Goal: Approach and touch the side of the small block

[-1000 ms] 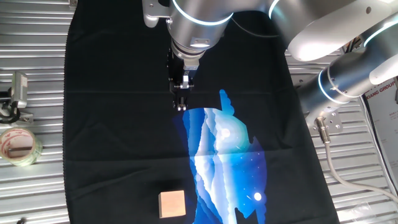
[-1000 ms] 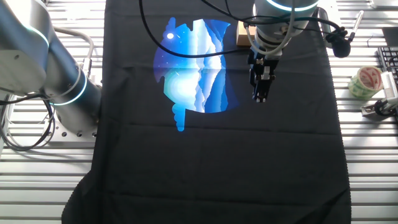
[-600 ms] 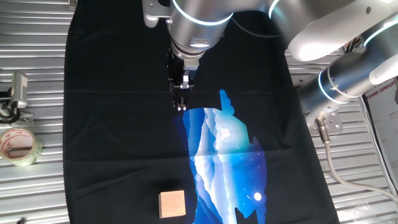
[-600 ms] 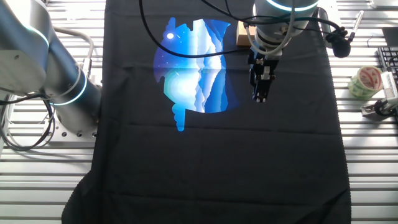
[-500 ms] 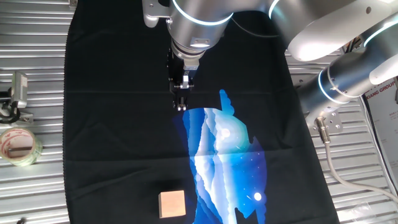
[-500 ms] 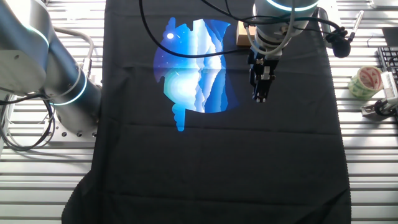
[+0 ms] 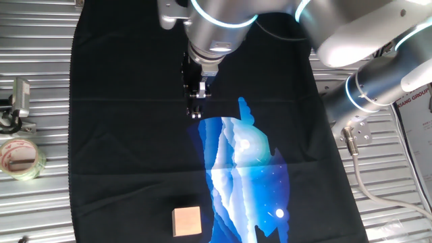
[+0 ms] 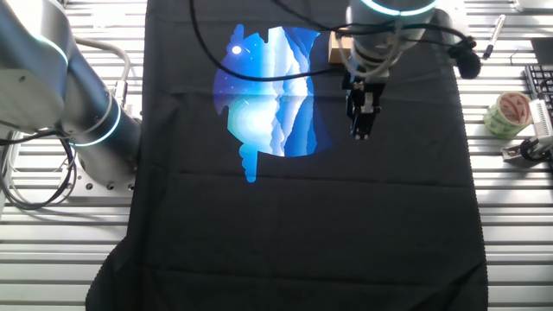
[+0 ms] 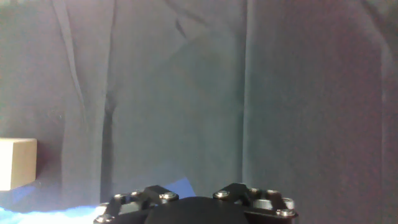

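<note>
The small block (image 7: pixel 186 221) sits low in one fixed view, bottom centre-left, flat on the black cloth (image 7: pixel 121 135) just beside the left edge of the blue picture (image 7: pixel 243 169) printed on it. It looks like a plain wooden cube: light, stiff, with square flat faces and nothing fragile about it. My guess is a firm poke would slide it across the cloth, so a soft touch square on a flat side face is the way in, not a corner.

The gripper (image 7: pixel 196 111) hangs well apart from the block, up in the centre-top of that view, pointing down at the cloth near the top tip of the blue picture. It carries nothing. Whether the fingers are closed or open, and how far, I cannot tell.

In the other fixed view the gripper (image 8: pixel 362 130) is upper right of centre, and the block (image 8: pixel 333 50) is mostly hidden behind the arm, only a tan sliver peeking out. The hand view cuts the block (image 9: pixel 17 163) off at the left edge, and the fingertips do not show there at all, just the bolted base at the bottom. A roll of tape (image 7: pixel 19 158) rests off the cloth at far left.
</note>
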You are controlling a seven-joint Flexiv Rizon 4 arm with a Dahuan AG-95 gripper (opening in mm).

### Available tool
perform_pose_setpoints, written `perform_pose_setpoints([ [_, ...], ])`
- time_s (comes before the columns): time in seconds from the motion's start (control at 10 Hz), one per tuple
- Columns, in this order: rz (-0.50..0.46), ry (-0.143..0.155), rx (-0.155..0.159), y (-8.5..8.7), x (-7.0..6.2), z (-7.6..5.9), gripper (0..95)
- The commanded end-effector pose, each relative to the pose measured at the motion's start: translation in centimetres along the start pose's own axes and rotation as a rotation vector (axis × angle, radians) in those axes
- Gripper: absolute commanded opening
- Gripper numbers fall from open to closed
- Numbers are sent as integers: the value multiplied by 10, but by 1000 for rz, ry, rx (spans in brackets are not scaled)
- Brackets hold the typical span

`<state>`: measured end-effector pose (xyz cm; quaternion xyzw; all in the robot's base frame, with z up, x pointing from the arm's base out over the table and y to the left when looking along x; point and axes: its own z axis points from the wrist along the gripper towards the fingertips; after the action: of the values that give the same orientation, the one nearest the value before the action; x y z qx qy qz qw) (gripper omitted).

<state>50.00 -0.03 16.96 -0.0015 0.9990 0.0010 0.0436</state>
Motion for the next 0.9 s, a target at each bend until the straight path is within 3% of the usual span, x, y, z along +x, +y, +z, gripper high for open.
perform_pose_setpoints([
  [0.1,2,-25,0,0,0,0,0],
  [0.9,5,-25,6,0,0,0,0],
])
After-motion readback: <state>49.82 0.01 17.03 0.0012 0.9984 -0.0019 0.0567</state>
